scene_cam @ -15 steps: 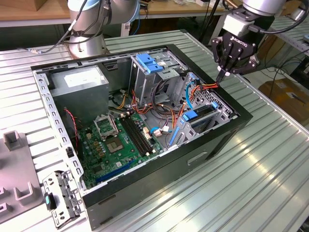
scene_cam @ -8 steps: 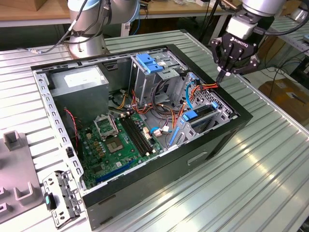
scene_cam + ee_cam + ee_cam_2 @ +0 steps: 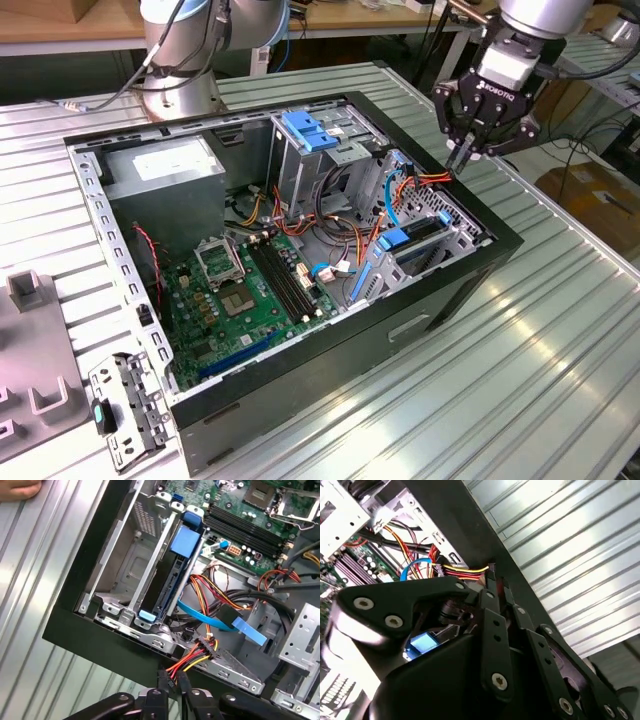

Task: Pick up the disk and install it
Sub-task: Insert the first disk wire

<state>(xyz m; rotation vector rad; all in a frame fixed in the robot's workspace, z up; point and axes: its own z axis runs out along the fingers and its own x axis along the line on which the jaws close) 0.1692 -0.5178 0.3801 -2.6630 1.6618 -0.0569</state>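
Inside the case [image 3: 440, 295], one disk [image 3: 416, 238].

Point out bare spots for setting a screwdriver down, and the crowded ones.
Free: the ribbed table at the exterior view's right of the case, and the empty bay beside the disk. Crowded: cables between disk and board, by the end effector; bracket and fixtures at the exterior view's left.
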